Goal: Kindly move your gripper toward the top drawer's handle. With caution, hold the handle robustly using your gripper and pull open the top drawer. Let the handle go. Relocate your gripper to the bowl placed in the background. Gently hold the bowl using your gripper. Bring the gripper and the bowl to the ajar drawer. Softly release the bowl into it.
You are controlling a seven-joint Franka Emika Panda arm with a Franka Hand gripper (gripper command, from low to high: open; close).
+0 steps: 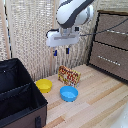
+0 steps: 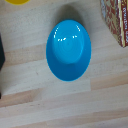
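Observation:
My gripper point(image 1: 61, 51) hangs open and empty high above the table, its two blue-tipped fingers apart. It is well off to the exterior view's left of the brown dresser. The top drawer point(image 1: 114, 29) looks shut, flush with the drawer below, and its thin silver handle point(image 1: 118, 31) runs across the front. The yellow bowl point(image 1: 44, 85) rests on the wooden table below and to the exterior view's left of the gripper. Only its edge point(image 2: 19, 1) shows in the wrist view. No fingers show in the wrist view.
A blue bowl point(image 1: 69, 93) point(image 2: 69, 50) sits almost under the gripper. A patterned box point(image 1: 69, 75) point(image 2: 116, 20) stands behind it. A black case point(image 1: 17, 95) fills the exterior view's left. The lower drawer point(image 1: 110, 61) is shut. A dark cable crosses the dresser front.

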